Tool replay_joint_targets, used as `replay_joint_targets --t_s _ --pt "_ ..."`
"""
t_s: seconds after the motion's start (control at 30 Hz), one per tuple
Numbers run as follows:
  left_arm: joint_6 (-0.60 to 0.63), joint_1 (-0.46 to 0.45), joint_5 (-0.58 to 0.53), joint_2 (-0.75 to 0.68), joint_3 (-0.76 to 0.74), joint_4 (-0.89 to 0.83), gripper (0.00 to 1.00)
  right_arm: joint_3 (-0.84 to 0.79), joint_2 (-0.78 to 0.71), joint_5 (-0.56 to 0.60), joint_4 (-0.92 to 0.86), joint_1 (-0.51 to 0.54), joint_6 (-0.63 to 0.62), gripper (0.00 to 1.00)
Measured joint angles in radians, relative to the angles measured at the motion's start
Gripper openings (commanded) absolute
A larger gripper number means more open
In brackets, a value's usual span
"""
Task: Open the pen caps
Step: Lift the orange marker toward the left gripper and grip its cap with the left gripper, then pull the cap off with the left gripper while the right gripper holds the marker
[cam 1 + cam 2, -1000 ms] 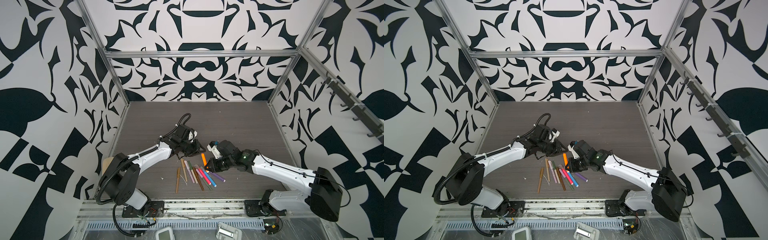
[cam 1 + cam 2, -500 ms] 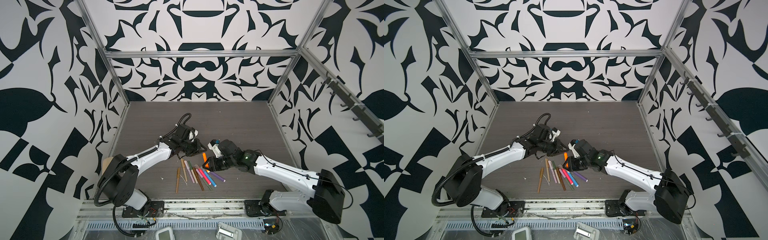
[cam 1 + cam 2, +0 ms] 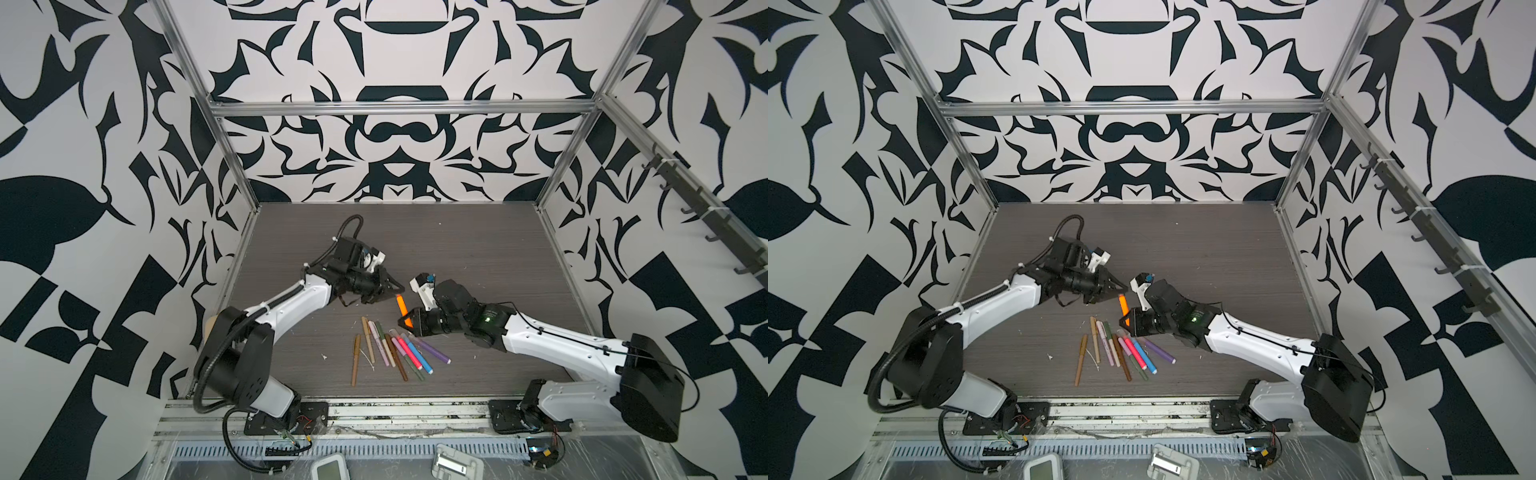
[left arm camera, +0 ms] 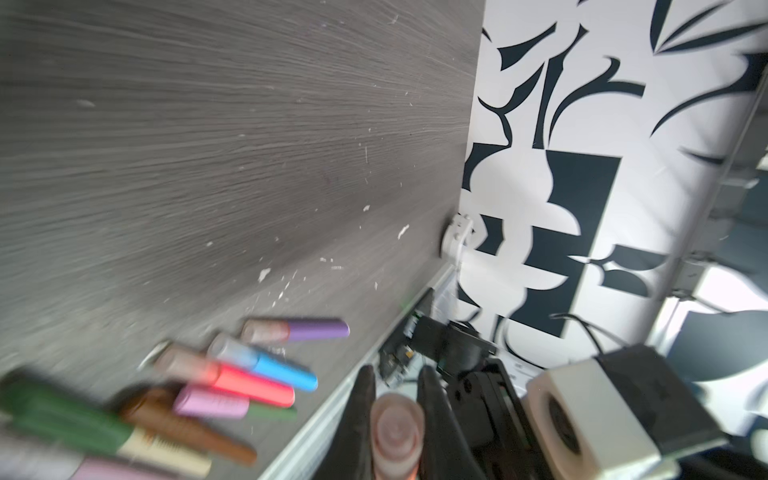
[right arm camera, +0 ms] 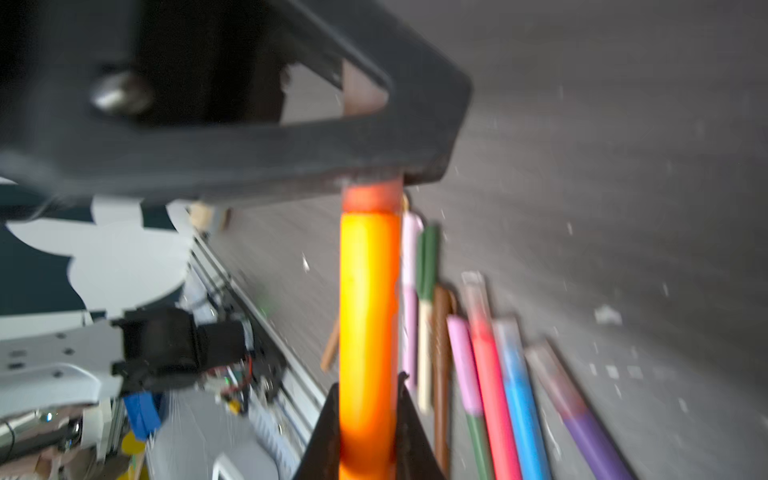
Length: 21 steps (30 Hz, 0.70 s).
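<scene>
An orange pen [image 3: 401, 305] [image 3: 1122, 304] spans the gap between my two grippers, above the table. My right gripper [image 3: 405, 322] [image 3: 1125, 322] [image 5: 368, 390] is shut on its orange barrel [image 5: 368, 299]. My left gripper [image 3: 395, 289] [image 3: 1119, 289] [image 4: 395, 374] is shut on the translucent pinkish pen cap [image 4: 397, 428] [image 5: 372, 197] at the pen's far end. The cap still sits against the barrel. Several other capped pens [image 3: 395, 349] [image 3: 1121, 349] lie side by side on the table just in front of the grippers.
The dark wood-grain table [image 3: 457, 249] is boxed in by patterned walls and aluminium frame posts [image 3: 232, 166]. A metal rail [image 3: 374, 409] runs along the front edge by both arm bases. White specks [image 4: 264, 274] dot the table.
The right gripper and the orange pen have edged slightly toward the left gripper. The left arm has moved up and back to the left, shut on the cap.
</scene>
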Motion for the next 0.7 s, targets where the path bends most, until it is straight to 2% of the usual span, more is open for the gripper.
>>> replay_joint_targets --t_s 0.1,0.17,0.3,0.5,0.7 --pt "0.089 0.144 -0.145 0.135 0.19 -0.039 0.0 -0.069 -0.061 -0.004 -0.087 0.056 0.013 0.0" --pt "0.123 0.165 -0.218 0.176 0.227 -0.059 0.0 -0.079 -0.1 0.008 -0.154 0.061 0.016 0.0" --pt "0.184 0.073 -0.327 0.251 0.267 -0.149 0.0 -0.066 -0.166 0.071 -0.243 0.034 0.011 0.0" --pt "0.273 -0.064 -0.491 0.403 0.404 -0.314 0.0 -0.01 -0.168 0.216 -0.393 -0.003 -0.012 0.0" --pt "0.329 -0.091 -0.61 0.515 0.512 -0.446 0.0 0.006 -0.173 0.373 -0.515 -0.003 -0.013 0.0"
